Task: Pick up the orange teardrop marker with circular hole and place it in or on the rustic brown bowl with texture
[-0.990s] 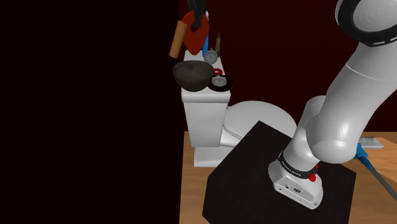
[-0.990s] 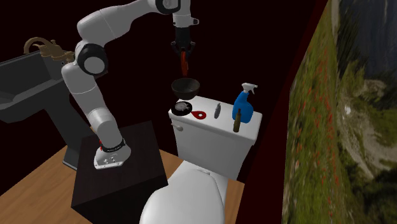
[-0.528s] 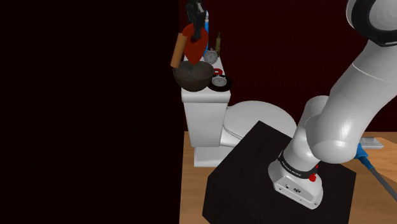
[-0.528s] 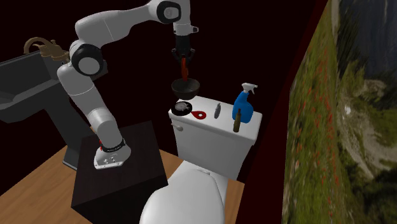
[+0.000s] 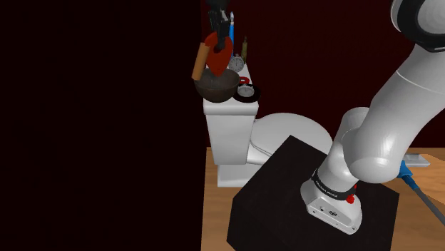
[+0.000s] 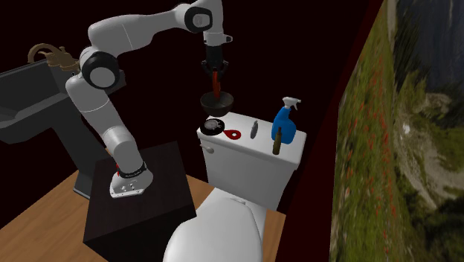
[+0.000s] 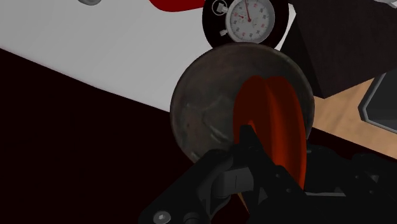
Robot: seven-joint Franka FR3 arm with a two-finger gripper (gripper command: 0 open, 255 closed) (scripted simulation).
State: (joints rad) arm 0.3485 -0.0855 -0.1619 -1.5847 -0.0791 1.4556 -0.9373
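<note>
The orange-red teardrop marker hangs upright, clasped at its top by my black gripper, which is shut on it. Directly beneath sits the dark brown textured bowl on the near end of the white toilet tank. In the second exterior view the marker has its lower tip at about rim level of the bowl, under the gripper. Along the gripper in the wrist view, the marker stands edge-on over the bowl's inside.
A black-rimmed stopwatch lies on the tank lid beside the bowl. Further along are a red piece, a small grey item, a brown bottle and a blue spray bottle. A tan cylinder shows beside the marker. The black stand is in front of the toilet.
The gripper has come down with the marker, from slightly above the bowl to just over it, the tip now at the rim. The bowl and other tank items stayed put.
</note>
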